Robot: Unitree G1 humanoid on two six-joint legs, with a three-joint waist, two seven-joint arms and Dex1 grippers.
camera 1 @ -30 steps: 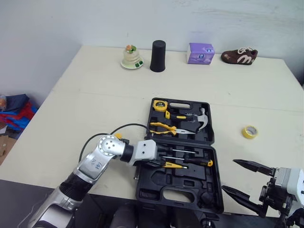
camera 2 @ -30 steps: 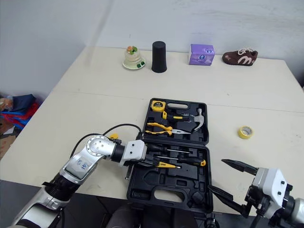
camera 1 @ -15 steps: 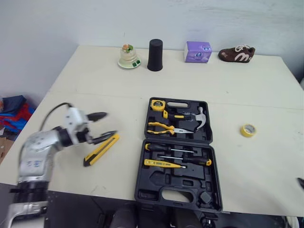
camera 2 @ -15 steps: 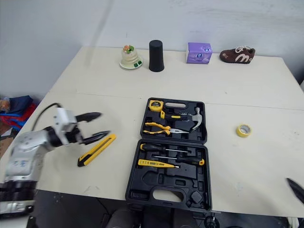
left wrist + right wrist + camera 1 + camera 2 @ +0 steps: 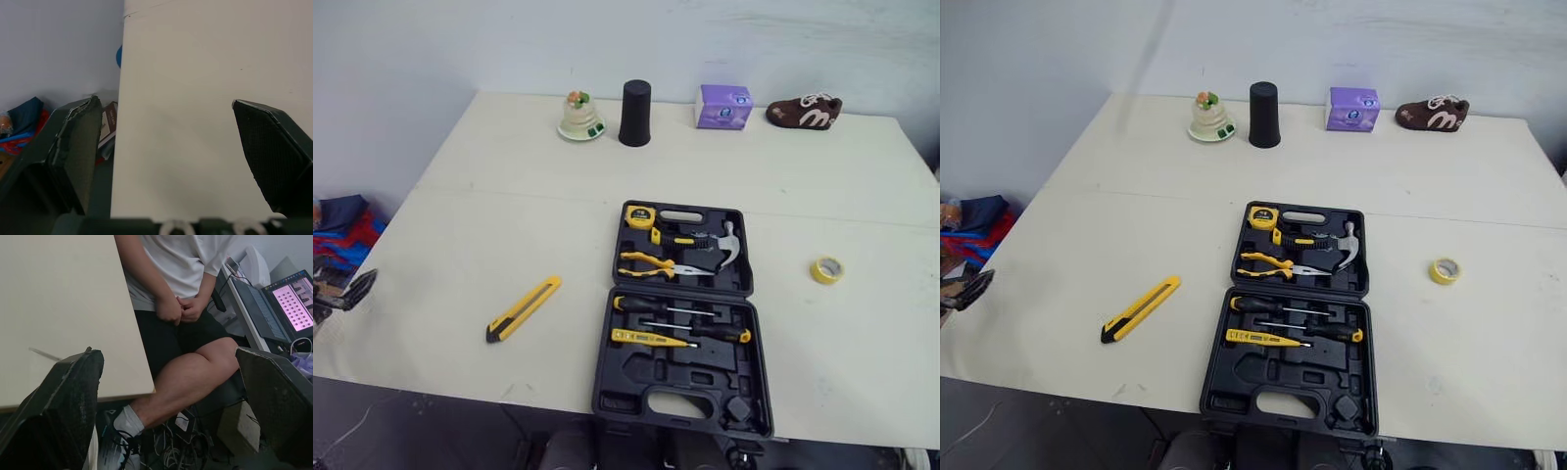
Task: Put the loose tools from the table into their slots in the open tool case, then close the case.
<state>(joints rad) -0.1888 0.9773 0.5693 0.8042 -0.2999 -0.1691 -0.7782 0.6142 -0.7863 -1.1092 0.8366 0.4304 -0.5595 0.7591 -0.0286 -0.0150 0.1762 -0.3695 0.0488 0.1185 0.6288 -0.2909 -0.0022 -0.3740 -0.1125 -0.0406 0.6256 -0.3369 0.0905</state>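
At the table's left edge, about nine o'clock from the tool case (image 5: 636, 377), the left gripper (image 5: 166, 142) has drawn back off the tabletop with its fingers spread wide and nothing between them. A second ago it was reaching over the case, and half a second ago it hovered beside the utility knife (image 5: 523, 308). The right gripper (image 5: 171, 396), lately at the near right corner, has also pulled back past the table (image 5: 509, 196) edge, equally wide and empty.

The knife has not moved since. It lies flat on the tabletop at nine o'clock from the case, well apart from it, so that step looks undone. The case lies open, with a hammer (image 5: 729, 245), pliers (image 5: 656, 264) and screwdrivers (image 5: 675, 310) already seated and bare slots in the near half.

A yellow tape roll (image 5: 828, 270) sits loose at two o'clock from the case (possibly another item to stow). Nothing lies between knife and case. A black cup (image 5: 634, 100), a purple box (image 5: 723, 107) and a shoe (image 5: 805, 112) line the far edge at twelve o'clock, well out of the way. A seated person (image 5: 171, 284) is close by the right gripper, which is a reason for care on any swing.
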